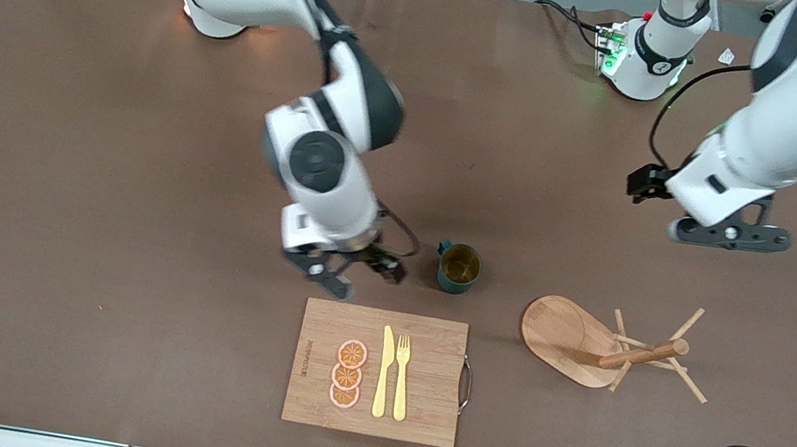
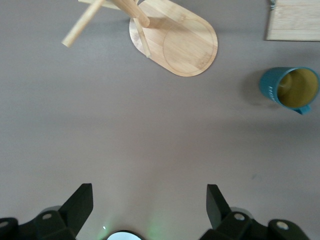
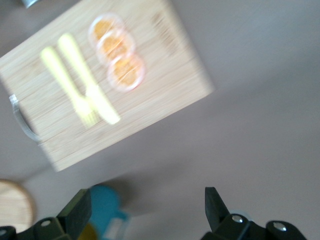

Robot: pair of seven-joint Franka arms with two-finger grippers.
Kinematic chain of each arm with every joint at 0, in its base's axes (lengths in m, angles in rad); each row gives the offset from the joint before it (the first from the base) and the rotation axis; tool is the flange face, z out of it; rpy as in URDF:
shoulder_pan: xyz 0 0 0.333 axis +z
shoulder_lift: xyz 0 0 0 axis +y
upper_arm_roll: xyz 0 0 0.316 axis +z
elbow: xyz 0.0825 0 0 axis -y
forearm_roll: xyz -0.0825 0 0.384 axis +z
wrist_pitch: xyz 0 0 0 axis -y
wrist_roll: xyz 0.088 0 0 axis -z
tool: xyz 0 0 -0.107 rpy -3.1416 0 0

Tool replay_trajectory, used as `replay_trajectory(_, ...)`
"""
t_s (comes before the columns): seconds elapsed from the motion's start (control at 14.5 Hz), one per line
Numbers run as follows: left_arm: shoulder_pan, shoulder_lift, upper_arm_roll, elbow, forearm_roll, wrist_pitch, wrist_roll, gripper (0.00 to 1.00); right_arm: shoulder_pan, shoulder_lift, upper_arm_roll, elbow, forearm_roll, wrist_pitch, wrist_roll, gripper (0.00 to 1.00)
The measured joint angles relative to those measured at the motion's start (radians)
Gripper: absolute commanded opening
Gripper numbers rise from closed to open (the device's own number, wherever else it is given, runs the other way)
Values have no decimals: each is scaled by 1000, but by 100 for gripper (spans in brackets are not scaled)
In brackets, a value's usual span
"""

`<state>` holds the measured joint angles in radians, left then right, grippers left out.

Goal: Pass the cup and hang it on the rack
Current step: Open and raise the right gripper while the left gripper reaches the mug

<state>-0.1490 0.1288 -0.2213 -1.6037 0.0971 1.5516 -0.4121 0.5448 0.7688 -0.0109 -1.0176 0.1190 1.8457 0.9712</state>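
Cup: stands upright on the brown table, mouth up, handle turned toward the right arm's end. It sits just farther from the front camera than the bamboo cutting board, apart from it. Nothing grips it.

Rack: the wooden mug tree stands on its oval base toward the left arm's end of the table, near the cup but not touching it. The front view shows its post and all pegs bare. The left wrist view shows the base in full but cuts off most of the post and pegs at the frame edge.

Right gripper: high over the table between the cup and the board's corner, beside the cup. The right wrist view shows both fingers spread wide with nothing between them, and a corner of the cup just by one finger; the front view does not show this spread clearly.

Left gripper: hangs in the air over bare table, well apart from the cup and rack; this arm is moving. The left wrist view shows its fingers wide apart and empty, with the cup and rack both in sight below.

Cutting board: carries three orange slices, a yellow knife and a yellow fork, side by side. The right wrist view shows them blurred; the left wrist view shows only a corner of the board.
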Motion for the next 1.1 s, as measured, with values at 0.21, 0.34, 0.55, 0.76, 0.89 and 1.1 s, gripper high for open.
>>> replay_trajectory(0.21,-136,77,-18,-5,84,35,-287,100,-141,-82,0,-3,0,-137,-281,100)
replay_trajectory(0.34,-238,142,-21,-7,136,76,-517,100,-220,-128,-1,-25,0,-158,-441,100)
replay_trajectory(0.55,-366,240,-22,-7,234,149,-846,100,-337,-195,-3,-94,-23,-158,-637,100)
replay_trajectory(0.76,-463,320,-23,-5,339,179,-1105,100,-438,-239,-3,-131,-45,-153,-708,100)
replay_trajectory(0.89,-503,352,-23,5,361,182,-1191,100,-496,-257,-3,-134,-47,-152,-730,100)
replay_trajectory(1.1,-577,412,-19,38,430,186,-1327,100,-575,-290,-3,-143,-62,-152,-873,100)
